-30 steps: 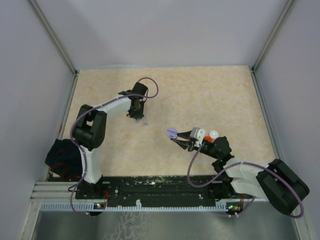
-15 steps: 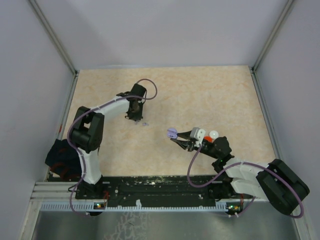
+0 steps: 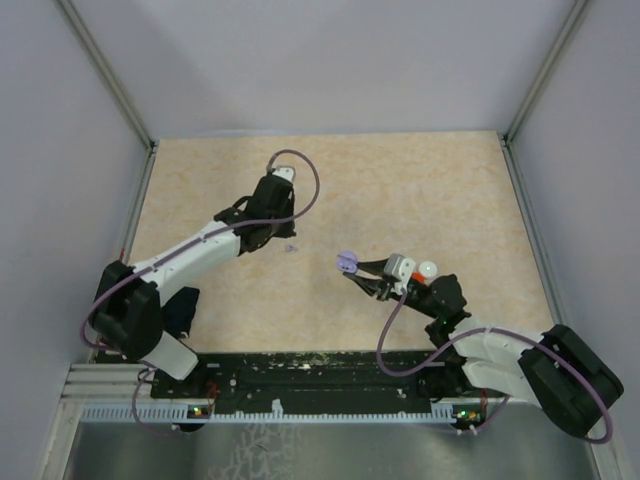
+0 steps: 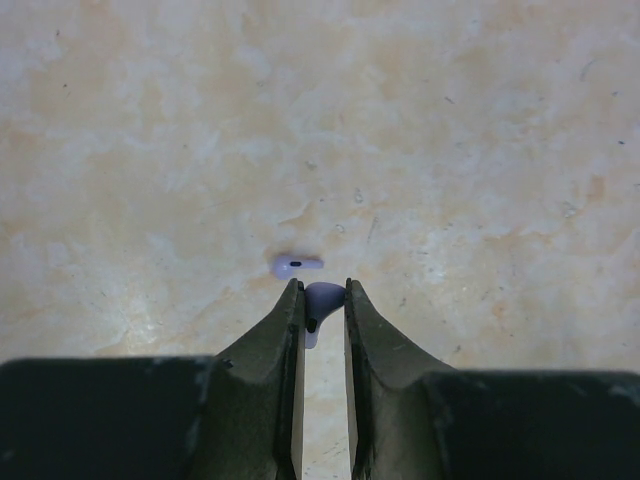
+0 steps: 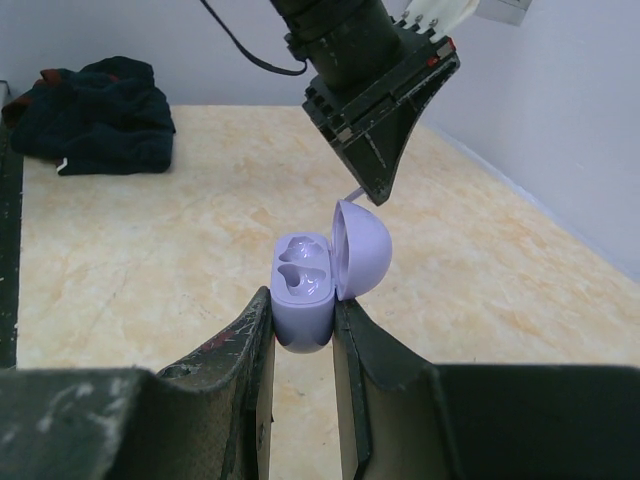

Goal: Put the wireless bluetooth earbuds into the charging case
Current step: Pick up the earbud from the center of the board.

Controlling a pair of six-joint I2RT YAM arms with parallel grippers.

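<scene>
My left gripper (image 4: 322,300) is shut on a greyish-purple earbud (image 4: 322,297), pinched at the fingertips well above the table. A second greyish-purple earbud (image 4: 297,265) lies on the table right beyond the tips; it also shows in the top view (image 3: 291,247). My right gripper (image 5: 303,322) is shut on the lilac charging case (image 5: 303,300), upright with its lid open and both sockets empty. In the top view the case (image 3: 346,264) is right of the left gripper (image 3: 275,238). The other earbuds are not in view.
White and red round cases (image 3: 414,272) lie beside my right wrist. A dark cloth (image 5: 95,115) sits at the near left corner of the table. Grey walls close in the beige table (image 3: 400,190) on three sides.
My left arm has dropped its elbow and stretched out, and its gripper has turned, staying near the loose earbud. The right gripper and the case have hardly moved.
</scene>
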